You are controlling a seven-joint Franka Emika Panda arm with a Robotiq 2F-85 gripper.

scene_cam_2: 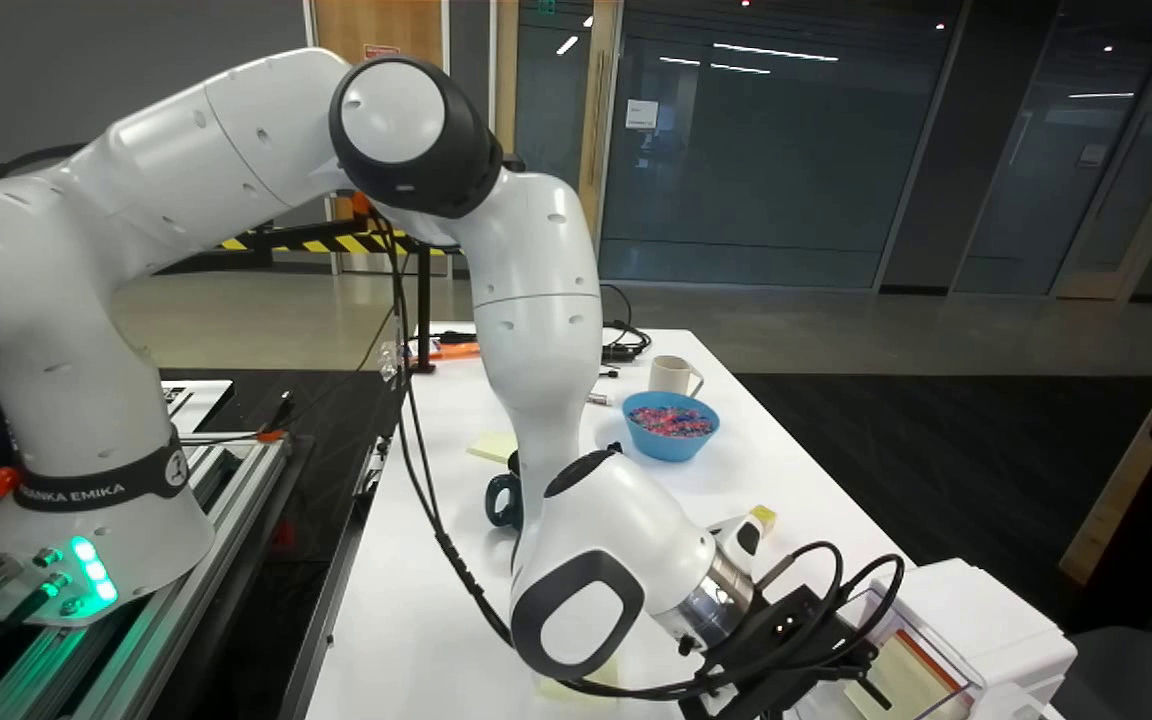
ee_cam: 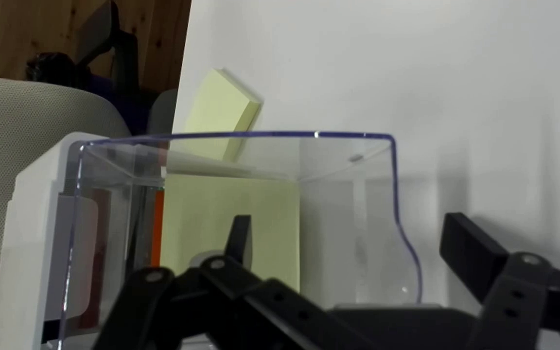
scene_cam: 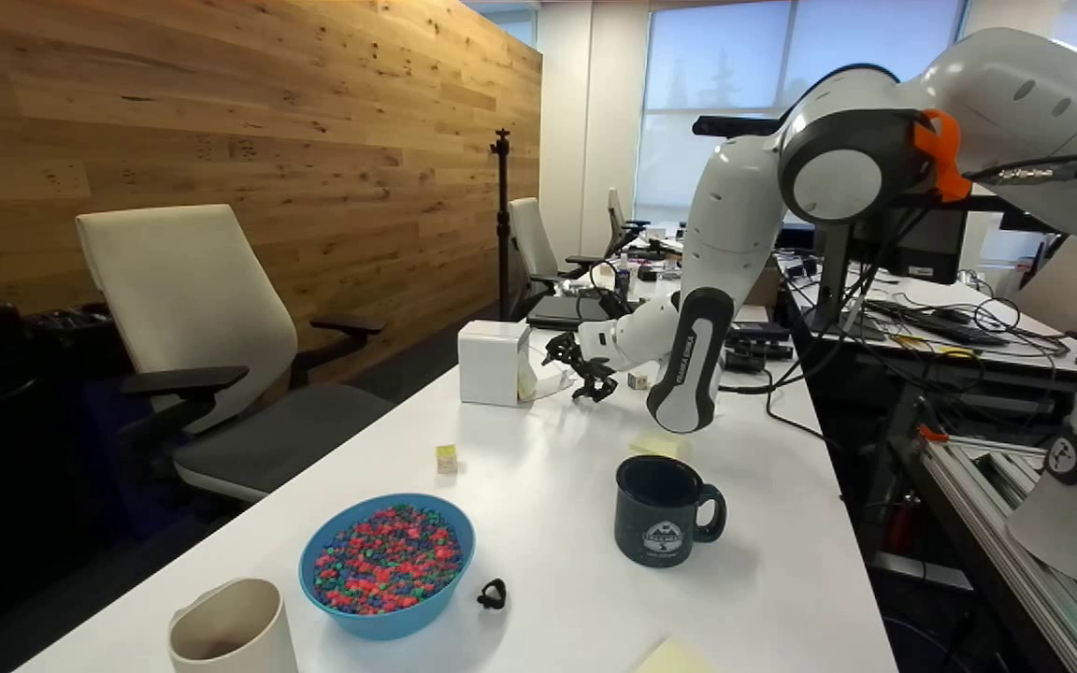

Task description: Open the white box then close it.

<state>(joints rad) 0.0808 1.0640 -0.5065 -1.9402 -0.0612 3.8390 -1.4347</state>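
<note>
Table in both exterior views, from opposite ends, wrist view looking down on white box, close

a pale-backed office chair stands beside a white table, with a wood-plank wall rising along the same side. bright windows stand beyond one end of the table; beyond its opposite end, a glossy floor meets dark glass panels, lines of light showing in them. dark carpet lies beside the table.
</note>
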